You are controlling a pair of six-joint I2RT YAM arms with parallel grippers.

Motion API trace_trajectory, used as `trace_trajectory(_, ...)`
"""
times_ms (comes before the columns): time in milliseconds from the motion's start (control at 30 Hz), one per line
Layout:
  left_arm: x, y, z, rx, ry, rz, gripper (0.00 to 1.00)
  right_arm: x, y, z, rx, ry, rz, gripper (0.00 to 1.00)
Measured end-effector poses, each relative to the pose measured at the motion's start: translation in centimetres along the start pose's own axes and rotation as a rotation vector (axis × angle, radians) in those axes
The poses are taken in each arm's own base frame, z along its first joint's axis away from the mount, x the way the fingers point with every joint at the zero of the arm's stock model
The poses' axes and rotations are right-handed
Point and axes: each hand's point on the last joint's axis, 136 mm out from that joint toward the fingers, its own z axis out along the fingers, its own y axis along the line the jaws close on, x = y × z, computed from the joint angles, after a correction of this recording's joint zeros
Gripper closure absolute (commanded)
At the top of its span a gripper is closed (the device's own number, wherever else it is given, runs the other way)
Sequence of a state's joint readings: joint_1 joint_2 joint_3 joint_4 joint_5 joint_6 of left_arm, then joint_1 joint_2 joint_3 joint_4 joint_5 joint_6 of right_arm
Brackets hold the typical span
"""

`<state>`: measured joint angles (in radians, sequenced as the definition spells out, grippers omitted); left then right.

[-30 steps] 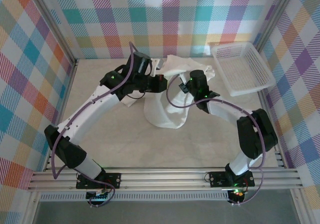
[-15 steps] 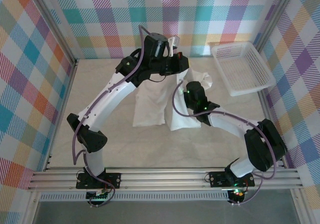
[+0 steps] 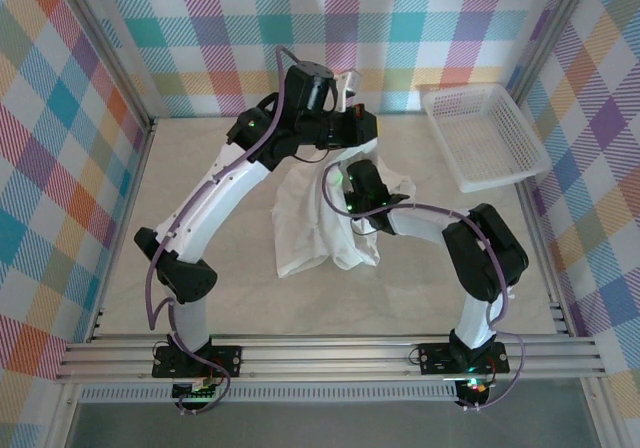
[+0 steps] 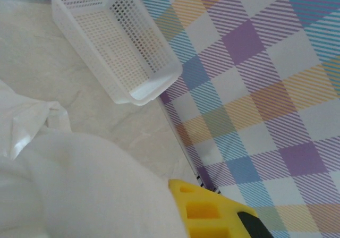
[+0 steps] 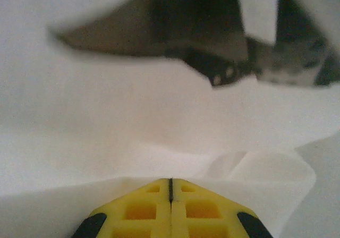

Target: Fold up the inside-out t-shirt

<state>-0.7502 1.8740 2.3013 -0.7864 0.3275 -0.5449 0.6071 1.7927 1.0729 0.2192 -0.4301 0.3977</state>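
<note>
**White tee strung up between both arms, basket parked off to the side**

So the inside-out t-shirt (image 3: 310, 223) sits around the middle of the bench (image 3: 223, 271), a bit toward the far side. Its long axis runs far-to-near. The top end is bunched up high by the left pincer (image 3: 365, 133), and the loose bottom edge drapes onto the bench toward the arm bases, drifting a little left. A floppy bit of cloth pokes out to the right, just beside the right arm's wrist. I can't make out the tag, and the fabric is too crumpled to tell front from back.

The left pincer is clamped down, up above the bench. In its wrist view the white cloth sits right against the one yellow finger (image 4: 207, 211) I can see, so it looks like it's got hold of the shirt. The right pincer (image 5: 170, 187) is lower and just nearer than the left one. Its two yellow fingers are pressed flat together, with shirt fabric bunched right at the tips and all around.

The white lattice basket (image 3: 485, 138) sits in the far right corner, against the plaid wall (image 3: 400, 28). It's well apart from the shirt, and its whole mesh floor is on show.
</note>
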Motion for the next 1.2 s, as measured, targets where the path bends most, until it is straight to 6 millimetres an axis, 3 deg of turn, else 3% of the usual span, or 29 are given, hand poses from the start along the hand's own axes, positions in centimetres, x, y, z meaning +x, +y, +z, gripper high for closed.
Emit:
trace_trajectory(133, -0.2, -1.7, -1.8, 0.049, -0.010, 0.036, 1.00, -4.2, -1.1, -0.9, -0.037, -0.081, 0.179, 1.00)
trace_trajectory(233, -0.7, -2.8, -3.8, 0.069, -0.042, 0.074, 1.00, -6.0, -2.3, 0.4, -0.094, -0.075, 0.265, 1.00)
trace_trajectory(333, -1.2, -4.1, -6.0, 0.094, -0.080, 0.112, 1.00, -4.7, -3.0, 1.8, -0.133, -0.026, 0.362, 1.00)
trace_trajectory(433, -1.7, -5.7, -7.4, 0.149, -0.111, 0.135, 1.00, -2.8, -3.7, 2.3, -0.055, 0.053, 0.454, 1.00)
trace_trajectory(567, -3.1, -7.8, -7.1, 0.228, -0.134, 0.145, 1.00, -4.3, -4.9, 2.8, 0.095, 0.051, 0.430, 0.98)
trace_trajectory(700, -4.6, -9.0, -6.1, 0.274, -0.157, 0.159, 1.00, -2.5, -7.4, 3.6, 0.236, 0.115, 0.408, 0.76)
trace_trajectory(833, -4.4, -8.6, -5.5, 0.265, -0.144, 0.154, 1.00, 1.3, -10.3, 3.7, 0.406, 0.261, 0.373, 0.40)
trace_trajectory(867, -4.3, -8.5, -5.5, 0.257, -0.141, 0.155, 1.00, 2.1, -10.6, 3.5, 0.445, 0.300, 0.359, 0.29)
trace_trajectory(933, -4.3, -8.3, -5.6, 0.245, -0.140, 0.166, 1.00, 3.0, -10.6, 3.0, 0.496, 0.358, 0.314, 0.15)
trace_trajectory(1067, -4.3, -8.6, -5.9, 0.252, -0.143, 0.186, 1.00, 4.6, -9.3, 2.6, 0.535, 0.461, 0.222, 0.08)
trace_trajectory(1200, -4.5, -9.3, -6.8, 0.269, -0.153, 0.206, 1.00, 5.0, -8.7, 3.9, 0.573, 0.540, 0.152, 0.07)
